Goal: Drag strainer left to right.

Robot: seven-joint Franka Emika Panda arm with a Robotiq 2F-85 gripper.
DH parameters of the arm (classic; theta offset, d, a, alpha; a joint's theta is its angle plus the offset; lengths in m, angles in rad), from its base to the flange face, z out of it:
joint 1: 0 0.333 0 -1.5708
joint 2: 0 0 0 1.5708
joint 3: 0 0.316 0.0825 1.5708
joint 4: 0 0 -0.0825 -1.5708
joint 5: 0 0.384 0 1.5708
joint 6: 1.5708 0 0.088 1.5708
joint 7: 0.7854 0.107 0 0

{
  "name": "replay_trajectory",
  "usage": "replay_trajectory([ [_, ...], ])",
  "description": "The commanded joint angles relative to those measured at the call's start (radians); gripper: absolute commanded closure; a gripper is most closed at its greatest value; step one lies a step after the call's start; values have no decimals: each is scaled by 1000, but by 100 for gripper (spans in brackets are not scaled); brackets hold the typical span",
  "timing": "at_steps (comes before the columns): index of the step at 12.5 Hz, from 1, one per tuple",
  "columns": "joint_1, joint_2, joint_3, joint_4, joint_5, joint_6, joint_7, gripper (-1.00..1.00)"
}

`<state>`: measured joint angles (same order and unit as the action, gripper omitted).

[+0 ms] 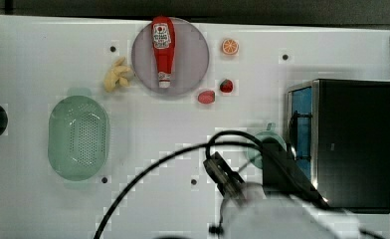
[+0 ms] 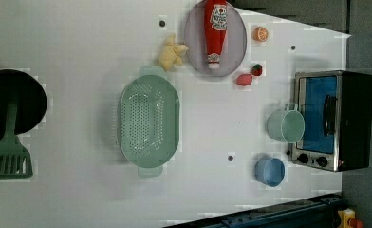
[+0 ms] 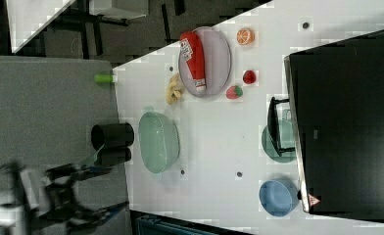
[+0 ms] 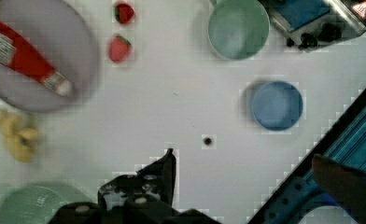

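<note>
The strainer (image 1: 78, 138), a pale mint-green oval colander with a dotted bottom, rests on the white table at the top view's left. It also lies mid-table in the left view (image 2: 148, 121) and shows in the right view (image 3: 158, 142). One end of the strainer (image 4: 31, 203) reaches into the wrist view. My gripper (image 4: 256, 172) hangs open above bare table, nothing between its fingers (image 4: 167, 165). It is well apart from the strainer. My arm (image 1: 267, 204) covers the top view's lower right.
A green mug (image 2: 286, 126) and a blue cup (image 2: 269, 171) stand beside the toaster oven (image 2: 333, 121). A ketchup bottle (image 1: 163, 50) lies on a grey plate (image 1: 190, 59), with toy fruit (image 1: 117, 74) around it. A black pot (image 2: 13, 102) and a green spatula (image 2: 6, 161) sit at the left view's left.
</note>
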<state>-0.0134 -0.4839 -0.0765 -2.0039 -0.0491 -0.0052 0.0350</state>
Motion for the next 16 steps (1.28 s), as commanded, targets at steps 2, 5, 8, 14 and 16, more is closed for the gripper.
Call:
replay_trajectory([
  [2,53,114,138,-6,52,56,99,-100],
  [5,60,209,296,-21,54,151,344,-100],
  [8,63,338,463,-44,53,273,685,-100],
  [14,70,677,637,-76,35,615,1206,-100],
  [16,75,791,635,-79,19,718,1251,-100],
])
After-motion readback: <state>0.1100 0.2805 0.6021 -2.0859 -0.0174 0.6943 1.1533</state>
